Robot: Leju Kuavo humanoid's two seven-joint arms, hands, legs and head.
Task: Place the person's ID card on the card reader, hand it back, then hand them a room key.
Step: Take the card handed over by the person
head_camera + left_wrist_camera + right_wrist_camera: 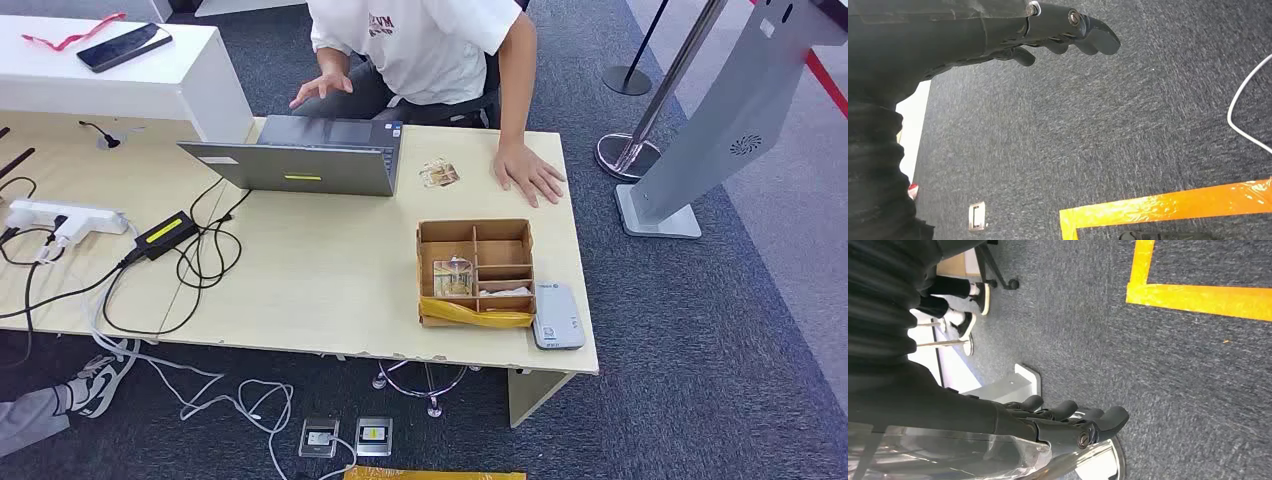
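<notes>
Divided cardboard box [475,272] near tabletop's right front corner holds card [452,277]; card reader [557,316] beside. Left hand [1068,35], right hand [1068,422] hang over carpet, fingers spread, empty.

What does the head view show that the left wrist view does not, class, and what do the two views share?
Head view alone: the table with the laptop, the cardboard box, the card reader beside it, and a person's hand flat on the table. Left wrist view alone: the left robot hand hanging over the floor, holding nothing. Both share the grey carpet and orange tape.
</notes>
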